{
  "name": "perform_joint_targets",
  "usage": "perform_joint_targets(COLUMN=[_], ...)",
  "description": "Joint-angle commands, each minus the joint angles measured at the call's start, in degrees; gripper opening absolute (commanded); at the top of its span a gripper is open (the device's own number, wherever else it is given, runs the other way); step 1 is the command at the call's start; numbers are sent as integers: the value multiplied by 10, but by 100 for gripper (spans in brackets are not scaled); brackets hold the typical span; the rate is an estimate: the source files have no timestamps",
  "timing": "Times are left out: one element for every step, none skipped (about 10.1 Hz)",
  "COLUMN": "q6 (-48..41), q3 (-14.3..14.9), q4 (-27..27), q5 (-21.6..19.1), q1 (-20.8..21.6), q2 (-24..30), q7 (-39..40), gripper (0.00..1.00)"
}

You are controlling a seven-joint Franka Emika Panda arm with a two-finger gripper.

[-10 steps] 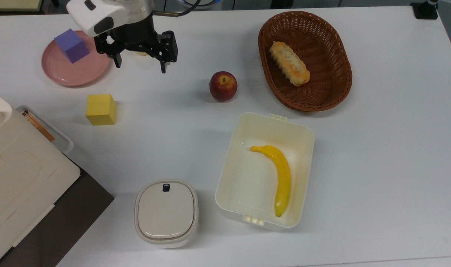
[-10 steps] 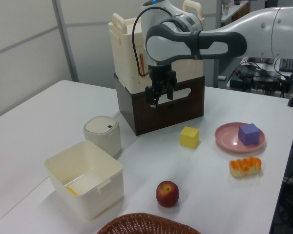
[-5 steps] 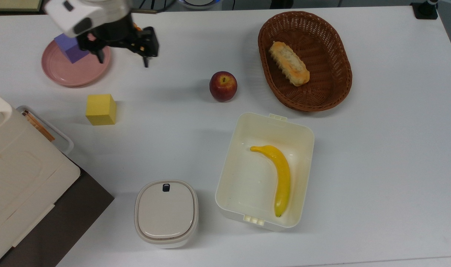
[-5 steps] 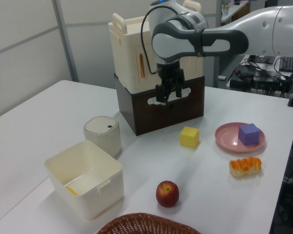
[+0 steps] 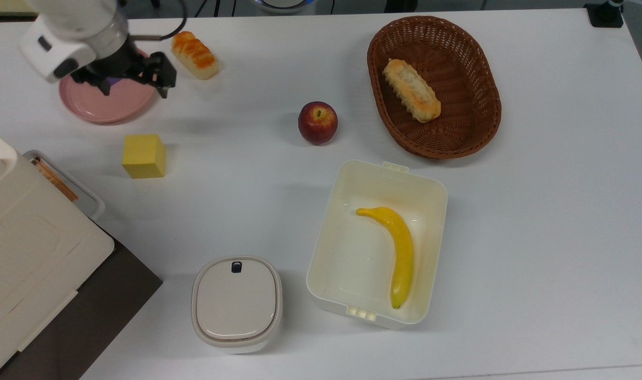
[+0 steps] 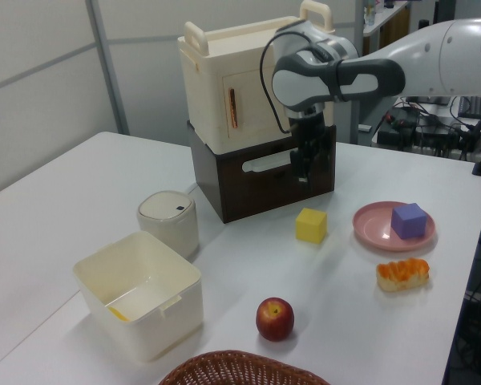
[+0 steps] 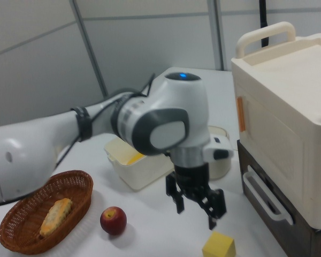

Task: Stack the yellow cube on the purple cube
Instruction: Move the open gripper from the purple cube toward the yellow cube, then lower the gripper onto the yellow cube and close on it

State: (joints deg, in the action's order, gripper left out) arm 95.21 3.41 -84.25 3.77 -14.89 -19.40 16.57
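Top view: gripper (image 5: 133,87) shifted toward top view's left since a second ago, now hung over pink plate (image 5: 96,108); jaws apart, empty. Yellow cube (image 5: 144,155) untouched on table, below plate.

Left view: purple cube (image 6: 409,220) seen on plate, yellow cube (image 6: 311,224) near.

Right view: gripper (image 7: 195,208) above yellow cube (image 7: 220,246). Approach judged underway; grasp not yet made.
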Motion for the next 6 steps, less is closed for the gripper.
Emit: perform_joint_targets(q6=[50,62,72,87,101,107], q3=[2,2,2,2,1,1], q4=[-7,-7,-7,-7,-7,-7], q5=[1,1,1,0,-1,-3], q1=[-17,-16,-16,-16,-15,-15], q2=[-36,-54,-70,-79,-92,-96], q7=[37,37,36,33,30,30], gripper=[100,100,100,100,100,100])
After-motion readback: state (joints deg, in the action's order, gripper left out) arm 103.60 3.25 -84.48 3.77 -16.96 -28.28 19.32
